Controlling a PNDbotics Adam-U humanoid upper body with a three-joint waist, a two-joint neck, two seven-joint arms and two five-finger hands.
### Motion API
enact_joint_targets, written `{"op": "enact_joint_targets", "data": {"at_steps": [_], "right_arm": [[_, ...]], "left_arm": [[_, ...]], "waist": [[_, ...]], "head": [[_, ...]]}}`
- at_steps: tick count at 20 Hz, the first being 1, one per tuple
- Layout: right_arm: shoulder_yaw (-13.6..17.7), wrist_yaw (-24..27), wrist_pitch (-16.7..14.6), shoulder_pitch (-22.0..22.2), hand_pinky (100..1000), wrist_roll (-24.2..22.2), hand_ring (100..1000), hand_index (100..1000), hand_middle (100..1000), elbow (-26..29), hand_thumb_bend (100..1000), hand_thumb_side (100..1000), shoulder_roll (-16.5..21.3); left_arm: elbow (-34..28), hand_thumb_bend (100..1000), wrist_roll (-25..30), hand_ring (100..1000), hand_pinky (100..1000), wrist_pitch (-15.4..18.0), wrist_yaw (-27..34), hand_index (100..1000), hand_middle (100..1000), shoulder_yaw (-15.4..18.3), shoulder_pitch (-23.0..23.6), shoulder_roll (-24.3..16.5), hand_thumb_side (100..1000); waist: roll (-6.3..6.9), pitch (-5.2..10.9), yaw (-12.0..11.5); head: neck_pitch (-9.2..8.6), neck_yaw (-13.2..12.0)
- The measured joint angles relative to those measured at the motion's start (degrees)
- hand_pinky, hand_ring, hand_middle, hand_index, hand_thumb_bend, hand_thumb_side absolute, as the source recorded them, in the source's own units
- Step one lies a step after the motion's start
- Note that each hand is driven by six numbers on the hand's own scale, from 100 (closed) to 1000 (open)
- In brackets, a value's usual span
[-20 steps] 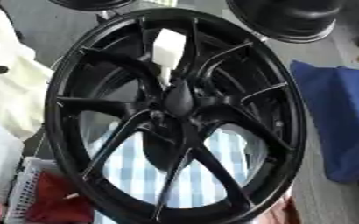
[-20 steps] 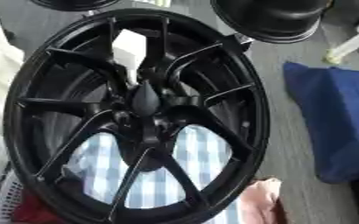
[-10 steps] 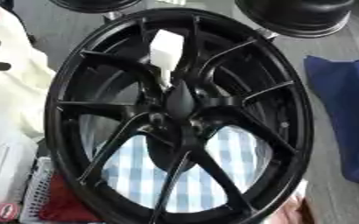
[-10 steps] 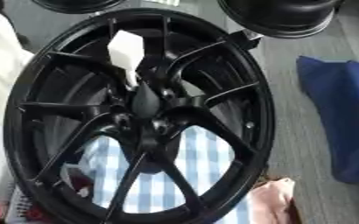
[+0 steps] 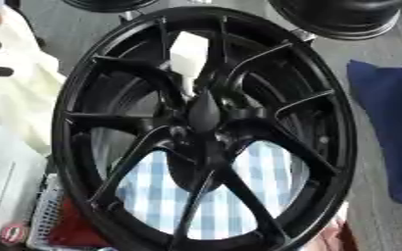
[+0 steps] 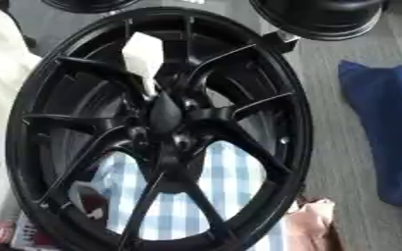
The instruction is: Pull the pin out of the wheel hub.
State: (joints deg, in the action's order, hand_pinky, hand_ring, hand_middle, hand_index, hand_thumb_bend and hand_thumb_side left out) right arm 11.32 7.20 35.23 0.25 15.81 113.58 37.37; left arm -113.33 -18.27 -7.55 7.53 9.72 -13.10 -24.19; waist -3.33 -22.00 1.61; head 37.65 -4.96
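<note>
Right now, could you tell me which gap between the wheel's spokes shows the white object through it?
The upper gap just left of the top, above the hub of the wheel: the white object shows there. The lower gaps show blue-and-white checked cloth.

Both eye views look steeply down, close over the black wheel [image 5: 204,127] — sharing it whole, the right eye view's framing shifted slightly sideways.

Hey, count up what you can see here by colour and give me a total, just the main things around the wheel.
Black: 3 (wheel hub; round black part at top right; second round black part at the top edge)
White: 4 (white block between the spokes; cream-white cloth, white box and white basket at left)
Blue: 1 (blue cloth at right)
Blue-and-white check: 1 (checked cloth behind the spokes)
Total: 9
</note>
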Motion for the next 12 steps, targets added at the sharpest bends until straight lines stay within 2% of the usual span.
{"op": "enact_joint_targets", "data": {"at_steps": [1, 2, 4, 6, 9, 12], "right_arm": [[0.0, 0.2, -0.9, -0.2, 905, 0.7, 897, 891, 731, 0.0, 100, 716, 0.0], [0.0, 0.3, -2.0, -0.3, 894, 1.4, 846, 849, 666, 0.0, 100, 703, 0.0], [-0.1, 0.6, -5.4, -1.1, 884, 2.7, 797, 806, 605, 0.0, 100, 645, 0.0], [-0.7, 1.8, -10.3, -2.1, 885, 3.5, 786, 792, 588, 0.0, 100, 620, 0.0], [-1.8, 4.8, -18.1, -3.6, 893, 4.0, 779, 786, 578, 0.0, 100, 642, 0.0], [-2.8, 8.7, -24.7, -5.5, 865, 4.5, 747, 761, 547, 0.0, 100, 627, 0.0]], "left_arm": [[0.0, 100, 0.0, 814, 618, 0.0, 0.0, 728, 602, 0.0, 0.0, 0.0, 826], [0.0, 100, 0.0, 814, 618, 0.0, 0.0, 728, 602, 0.0, -0.1, 0.0, 824], [0.0, 100, 0.1, 814, 617, 0.1, 0.0, 728, 602, 0.0, -0.5, 0.0, 821], [0.0, 100, 0.3, 814, 618, 0.3, 0.0, 728, 602, -0.3, -1.1, -0.3, 818], [0.0, 100, 0.7, 813, 617, 0.6, 0.0, 728, 602, -0.7, -1.7, -0.7, 816], [0.0, 100, 1.1, 813, 617, 0.9, 0.0, 728, 602, -1.1, -2.4, -1.0, 813]], "waist": [[-0.14, 0.0, -0.1], [-0.26, 0.0, -0.2], [-0.36, 0.0, -0.4], [-0.38, 0.0, -0.7], [-0.61, 0.0, -1.2], [-0.85, 0.0, -1.7]], "head": [[0.0, 0.0], [0.0, 0.0], [0.0, 0.0], [0.0, 0.0], [-0.02, 0.0], [-0.11, 0.0]]}}
